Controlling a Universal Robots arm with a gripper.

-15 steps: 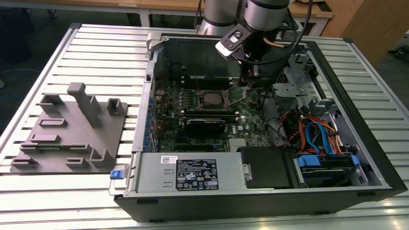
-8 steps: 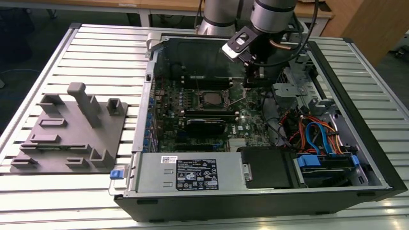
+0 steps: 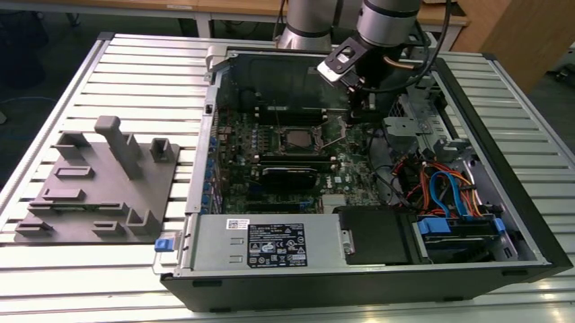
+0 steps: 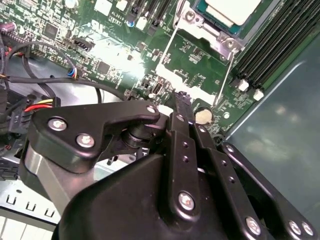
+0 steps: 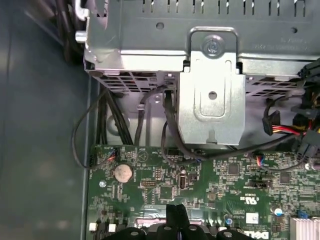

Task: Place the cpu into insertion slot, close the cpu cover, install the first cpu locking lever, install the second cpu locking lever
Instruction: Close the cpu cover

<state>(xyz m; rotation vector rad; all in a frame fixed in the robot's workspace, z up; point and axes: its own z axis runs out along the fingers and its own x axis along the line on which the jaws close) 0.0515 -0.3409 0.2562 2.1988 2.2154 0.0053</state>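
Observation:
The cpu (image 4: 231, 9) shows its silver-tan top inside the insertion slot (image 3: 297, 139) in the middle of the green motherboard. The silver cpu cover (image 4: 209, 31) stands open beside it. Two thin wire locking levers (image 4: 223, 75) run out from the socket's corners over the board. My gripper (image 3: 359, 113) hangs over the board's edge on the exterior view's right of the socket, apart from it. In both wrist views its black fingertips (image 5: 175, 214) are pressed together with nothing between them, above a coin cell (image 4: 203, 116).
The open computer case (image 3: 503, 101) lies on a slatted metal table (image 3: 134, 74). A metal drive bracket (image 5: 212, 102), black cables and memory sticks (image 4: 272, 47) crowd the area around my gripper. A grey fixture plate (image 3: 94, 192) sits on the exterior view's left.

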